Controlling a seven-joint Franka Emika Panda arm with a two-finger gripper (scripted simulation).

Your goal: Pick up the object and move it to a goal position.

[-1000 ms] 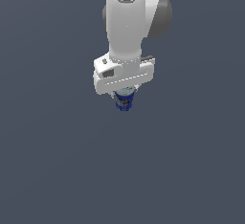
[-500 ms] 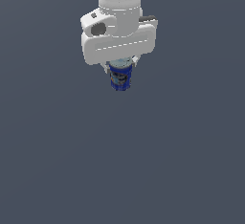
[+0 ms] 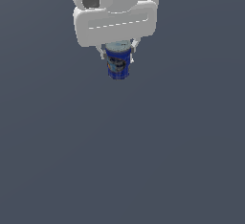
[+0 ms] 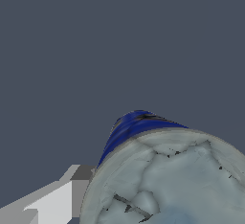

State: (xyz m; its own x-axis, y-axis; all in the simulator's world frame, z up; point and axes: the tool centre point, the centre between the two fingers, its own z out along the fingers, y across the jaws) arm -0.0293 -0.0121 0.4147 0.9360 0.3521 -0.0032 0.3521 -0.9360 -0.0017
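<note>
Exterior view: the white Panda arm [image 3: 115, 12] hangs at the top of the frame over a plain dark grey ground [image 3: 122, 161], the can [image 3: 118, 61] directly beneath its hand.
Gripper [image 3: 117, 53]: closed on the can, one finger [image 3: 102, 53] against the side toward the exterior view's left, the other at the opposite side, both near the can's upper rim.
Can, exterior view: upright, dark blue printed label facing the camera, pale lid just visible under the hand; the body hangs below the fingers.
Can's place: held at the hand, high in the exterior view, upper middle of the frame; whether it is clear of the ground cannot be told from this angle.
Wrist view: the can's [image 4: 162, 180] pale silver-grey lid fills the near corner, creased and mottled, with a strip of blue label curving away behind it.
Only in the wrist view: the lid's surface detail, and one white finger [image 4: 48, 204] close beside the can's rim.
Only in the exterior view: the label print, the second finger and the arm's body.
</note>
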